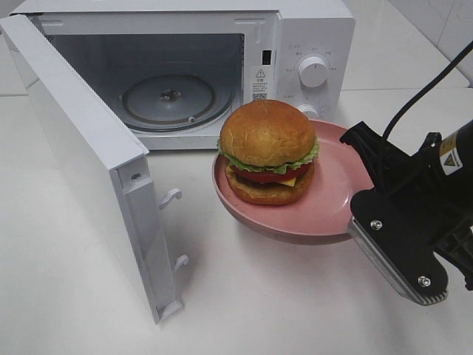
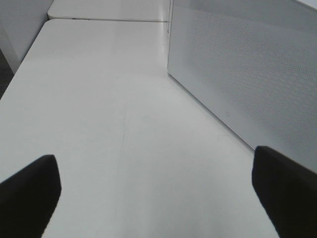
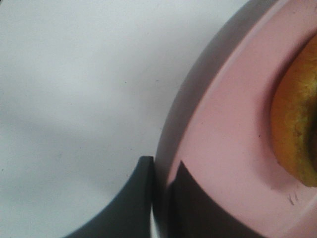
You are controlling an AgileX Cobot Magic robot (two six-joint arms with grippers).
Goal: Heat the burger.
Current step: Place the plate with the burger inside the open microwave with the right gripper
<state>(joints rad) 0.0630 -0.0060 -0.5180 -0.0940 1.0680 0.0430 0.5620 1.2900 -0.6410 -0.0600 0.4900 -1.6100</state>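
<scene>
- White table [image 1: 244,303] pretty much everywhere, with a white microwave [image 1: 303,44] parked at the back of it.
- right gripper [image 1: 362,151] is pinched nearly all the way closed on the rim of the pink plate [image 1: 332,200]. The wrist view shows one finger [image 3: 133,203] on the outside of the rim and the other on the inside, with the rim squeezed between them.
- plate looks lifted off the table. There's a dark shadow under it and along its edge.
- burger [image 1: 268,151] sits upright on the plate, out past the right gripper's fingertips on the far half of the plate. It's well clear of the fingers. From the wrist only a bit of the bun edge shows.
- The microwave is straight beyond the plate from the right gripper. The plate's far edge sits near the control panel, close to the lower knob, and I can't tell if it touches.
- door [image 1: 89,163] is swung wide open, on the other side of the burger from the right gripper. A glass turntable [image 1: 168,100] shows inside the cavity.
- left gripper [image 2: 156,198] is spread about as wide as it goes and has hold of nothing, just hanging over the table. The dotted panel of the door is ahead of it, closer to one finger than the other.
</scene>
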